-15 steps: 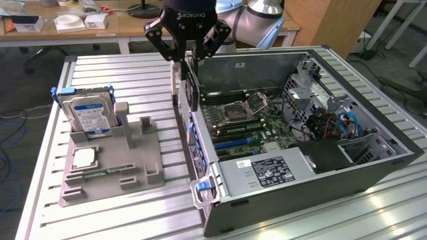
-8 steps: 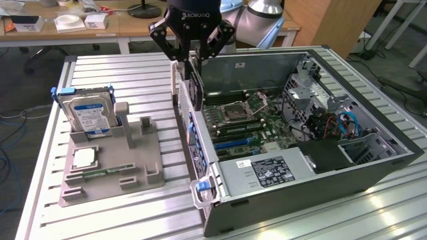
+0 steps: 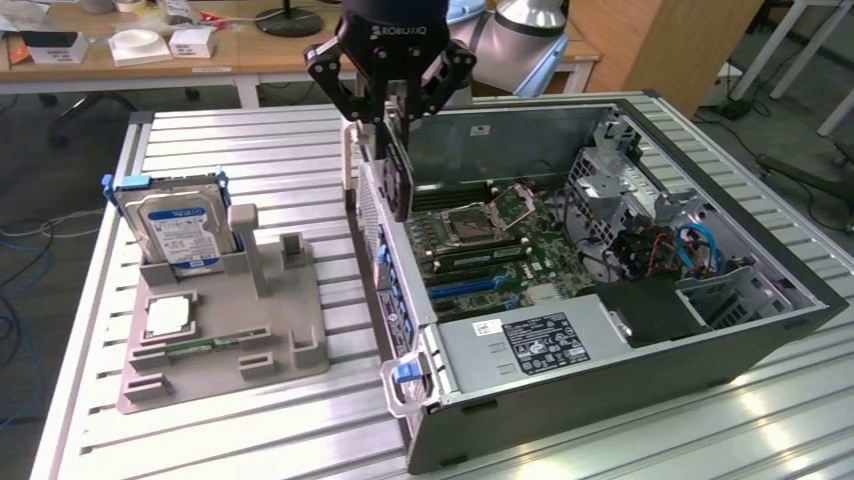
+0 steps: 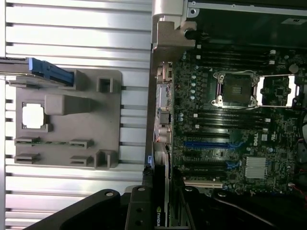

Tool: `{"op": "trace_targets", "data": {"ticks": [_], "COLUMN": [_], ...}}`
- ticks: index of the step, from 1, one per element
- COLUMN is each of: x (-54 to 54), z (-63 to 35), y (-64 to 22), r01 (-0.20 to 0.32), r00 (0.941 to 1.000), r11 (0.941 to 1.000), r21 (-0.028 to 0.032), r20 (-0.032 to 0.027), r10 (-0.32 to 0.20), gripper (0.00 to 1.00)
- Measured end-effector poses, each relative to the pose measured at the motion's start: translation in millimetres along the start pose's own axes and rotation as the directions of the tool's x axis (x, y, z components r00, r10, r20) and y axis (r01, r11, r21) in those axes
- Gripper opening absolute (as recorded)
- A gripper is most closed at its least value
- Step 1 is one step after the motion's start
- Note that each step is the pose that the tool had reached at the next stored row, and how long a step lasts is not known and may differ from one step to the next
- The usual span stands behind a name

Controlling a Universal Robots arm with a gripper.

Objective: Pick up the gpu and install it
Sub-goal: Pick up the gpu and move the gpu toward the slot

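Note:
My gripper (image 3: 388, 118) hangs over the open computer case's (image 3: 747, 340) wall on the exterior view's left, shut on the gpu (image 3: 396, 178). The gpu is a thin dark card held on edge, pointing down, with its silver strip (image 3: 351, 160) on the side toward the inside of the case. The card's lower end is level with the top of the case wall. In the wrist view the gpu (image 4: 161, 206) is seen edge-on between my fingers (image 4: 139, 211), above the case wall beside the motherboard (image 4: 230, 120). Blue expansion slots (image 4: 206, 143) lie on the board near the card.
A grey fixture (image 3: 287, 350) on the slatted table holds a hard drive (image 3: 180, 225) with a blue-and-white label, a processor chip (image 3: 170, 316) and a green memory stick (image 3: 200, 345). The case holds a power supply (image 3: 534, 345) and drive cages (image 3: 627, 180).

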State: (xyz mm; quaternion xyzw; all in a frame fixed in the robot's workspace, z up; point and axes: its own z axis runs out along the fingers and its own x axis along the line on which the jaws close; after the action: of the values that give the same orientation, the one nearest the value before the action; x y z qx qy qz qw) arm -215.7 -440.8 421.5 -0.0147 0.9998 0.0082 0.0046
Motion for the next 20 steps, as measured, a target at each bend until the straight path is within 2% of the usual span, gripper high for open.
{"op": "trace_targets", "data": {"ticks": [20], "x": [-11.9], "z": [0.1], "y": [-1.2], "r01": [0.000], "r00": [1.0000], "r11": [1.0000], "r21": [-0.0001], "r20": [-0.0004], "r10": [0.000], "gripper": [0.26]}}
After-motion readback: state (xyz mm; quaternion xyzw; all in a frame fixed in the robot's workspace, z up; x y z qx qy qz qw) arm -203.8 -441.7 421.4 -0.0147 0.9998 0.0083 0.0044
